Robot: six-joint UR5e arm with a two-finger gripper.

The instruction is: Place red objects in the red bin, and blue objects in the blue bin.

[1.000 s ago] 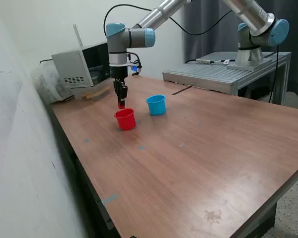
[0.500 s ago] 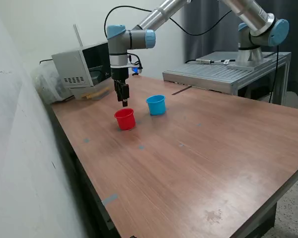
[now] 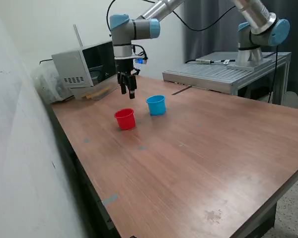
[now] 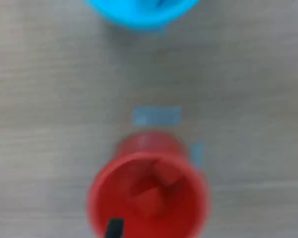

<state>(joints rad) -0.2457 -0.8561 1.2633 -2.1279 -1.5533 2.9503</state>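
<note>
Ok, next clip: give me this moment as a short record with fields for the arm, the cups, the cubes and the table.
arm: gripper raised above the table, behind the red cup in the exterior view, nothing seen held
red cup: upright, red cubes inside, count unclear from blur
blue cup: upright, to the exterior view's right of the red cup, contents unclear
loose cubes: none seen
table: brown wood, small tape marks

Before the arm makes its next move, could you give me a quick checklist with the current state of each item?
1. Gripper clear above the cups: ok; it hangs above the table.
2. Gripper empty: ok; nothing shows between the fingers.
3. Red cup upright on the table: ok.
4. Red cubes inside the red cup: ok; blurred red blocks show in the wrist view, count cannot tell.
5. Blue cup upright: ok.
6. Blue cubes in the blue cup: cannot tell; its inside is cropped and blurred.
</note>
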